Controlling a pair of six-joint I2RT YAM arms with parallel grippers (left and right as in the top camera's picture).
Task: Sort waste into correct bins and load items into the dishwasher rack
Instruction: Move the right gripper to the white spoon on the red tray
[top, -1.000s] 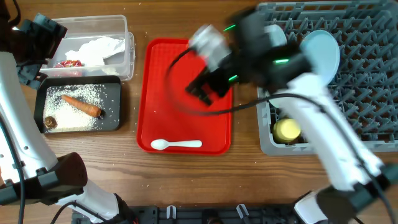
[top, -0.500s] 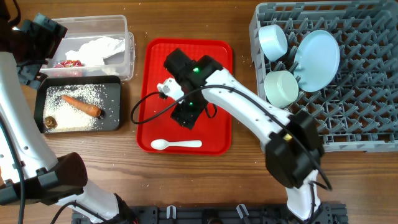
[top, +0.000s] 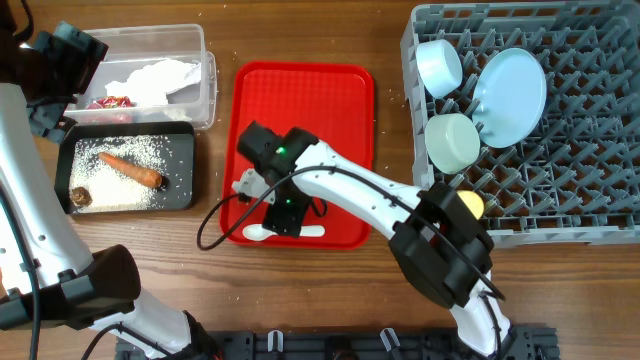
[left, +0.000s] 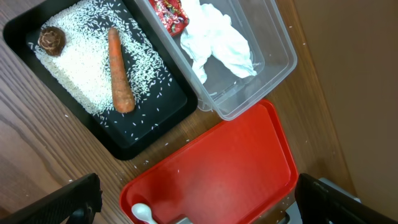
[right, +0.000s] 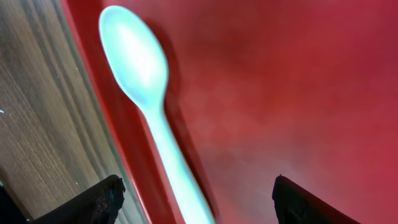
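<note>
The white spoon (top: 258, 233) lies along the front edge of the red tray (top: 330, 90); the right wrist view shows it close up (right: 146, 93). My right gripper (top: 283, 215) is open, low over the spoon's handle, its fingers either side of it (right: 196, 199). My left gripper (left: 198, 205) is open and empty, high over the left side of the table. The clear tub (top: 205, 85) holds the red wrapper (left: 169, 12) and the white napkin (left: 217, 40). The black tray (top: 185, 195) holds the carrot stick (top: 135, 170), rice and the brown lump (top: 80, 197). The rack (top: 560, 190) holds two bowls (top: 452, 142), a plate (top: 510, 95) and the yellow cup (top: 470, 203).
Loose rice grains lie on the wood around the black tray and the red tray. The right arm's cable (top: 215, 215) loops over the red tray's left edge.
My right arm has moved down over the red tray toward its front edge onto the spoon. The left arm has not moved.
</note>
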